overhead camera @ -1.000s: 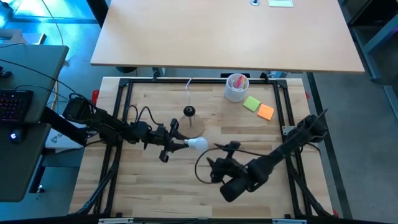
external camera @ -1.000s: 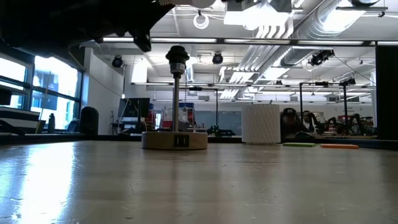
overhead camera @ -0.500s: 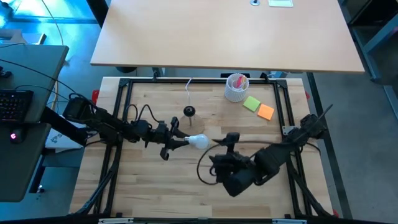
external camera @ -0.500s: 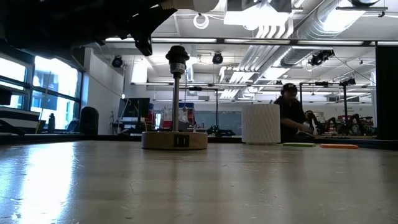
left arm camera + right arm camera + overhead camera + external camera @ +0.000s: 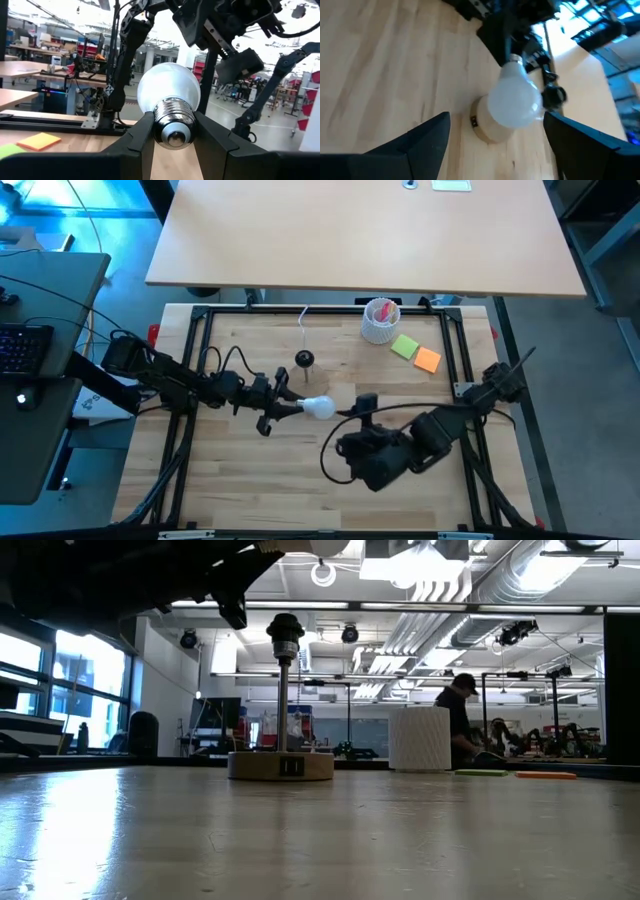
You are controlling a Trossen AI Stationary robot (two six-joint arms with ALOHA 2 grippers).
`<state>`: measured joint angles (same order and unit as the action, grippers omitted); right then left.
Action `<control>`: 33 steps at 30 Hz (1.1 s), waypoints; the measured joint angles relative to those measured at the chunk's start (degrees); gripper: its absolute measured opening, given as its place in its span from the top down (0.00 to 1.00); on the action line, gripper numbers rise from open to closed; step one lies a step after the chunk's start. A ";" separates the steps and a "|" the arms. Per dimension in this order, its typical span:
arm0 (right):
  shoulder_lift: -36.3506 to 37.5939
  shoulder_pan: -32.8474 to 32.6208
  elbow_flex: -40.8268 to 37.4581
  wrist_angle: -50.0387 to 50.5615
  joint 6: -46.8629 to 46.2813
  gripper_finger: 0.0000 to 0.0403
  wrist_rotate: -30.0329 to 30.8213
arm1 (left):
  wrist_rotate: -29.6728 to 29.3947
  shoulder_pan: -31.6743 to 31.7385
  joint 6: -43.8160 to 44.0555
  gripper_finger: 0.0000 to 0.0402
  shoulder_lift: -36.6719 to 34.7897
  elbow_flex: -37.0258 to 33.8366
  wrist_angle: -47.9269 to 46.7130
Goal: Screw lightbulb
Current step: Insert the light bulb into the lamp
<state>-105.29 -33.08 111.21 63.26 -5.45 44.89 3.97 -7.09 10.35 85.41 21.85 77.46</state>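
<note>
The left hand (image 5: 292, 408) is clamping the lightbulb (image 5: 320, 408) by its screw base, holding it above the bench (image 5: 250, 470), just in front of the wooden socket stand (image 5: 304, 361). The right hand (image 5: 352, 408) is moving beside the lightbulb, fingers spread apart.

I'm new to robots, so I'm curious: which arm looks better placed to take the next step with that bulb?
Probably the right. The left gripper holds the lightbulb by its screw base, which must go into the socket. The right gripper is open facing the bulb's glass end, ready to take it.
</note>
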 joint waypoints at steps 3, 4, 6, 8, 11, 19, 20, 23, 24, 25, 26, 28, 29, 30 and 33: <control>0.17 -1.48 -3.97 -1.11 -1.11 0.21 7.97 | 0.02 0.00 0.16 0.74 0.00 0.00 0.05; 0.31 -2.12 -5.92 -1.01 -2.13 0.21 11.34 | 0.02 0.00 0.45 0.74 0.00 0.00 0.22; 1.16 -3.11 -10.54 -0.38 -6.33 0.21 15.76 | 0.02 0.00 0.42 0.74 -0.03 0.00 0.71; 3.27 -4.33 -15.50 1.81 -13.63 0.21 17.56 | 0.02 0.00 -0.43 0.74 -0.04 0.02 0.50; 7.26 -5.40 -23.83 2.52 -25.12 0.21 18.37 | -0.01 0.00 0.15 0.74 -0.04 0.02 0.59; 17.61 -6.78 -46.14 -29.06 -26.37 0.21 19.41 | 12.68 0.12 1.24 0.74 0.02 0.02 2.48; 17.97 -6.19 -47.87 -35.32 -21.92 0.21 18.74 | 15.36 0.34 1.81 0.74 0.02 0.02 3.83; 18.12 -4.24 -51.20 -55.41 -8.81 0.21 14.56 | 21.83 1.15 3.08 0.74 -0.04 0.04 6.84; 17.74 -3.34 -51.86 -61.52 -5.23 0.21 13.06 | 22.76 1.41 3.06 0.74 -0.04 0.04 6.81; 17.34 -2.49 -52.26 -66.98 -2.81 0.21 12.06 | 23.29 1.73 3.06 0.74 -0.04 0.04 6.62; 16.93 -1.80 -52.45 -70.96 -0.82 0.21 11.48 | 23.67 2.08 3.06 0.74 -0.02 0.04 6.41; 16.47 -0.31 -52.00 -74.50 2.59 0.21 8.61 | 23.64 2.72 3.11 0.74 -0.02 0.04 6.00; 16.43 0.19 -51.38 -74.91 4.74 0.21 6.22 | 23.60 2.87 3.37 0.74 -0.02 0.02 5.72; 16.43 0.71 -50.73 -75.01 6.99 0.21 3.85 | 23.58 3.06 3.54 0.74 -0.02 0.02 5.65; 16.43 1.57 -49.10 -75.10 14.33 0.21 -3.55 | 24.08 3.41 3.56 0.74 -0.02 0.02 5.76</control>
<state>-88.86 -31.51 62.11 -11.84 8.88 41.33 28.05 -3.68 13.91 85.38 21.87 83.21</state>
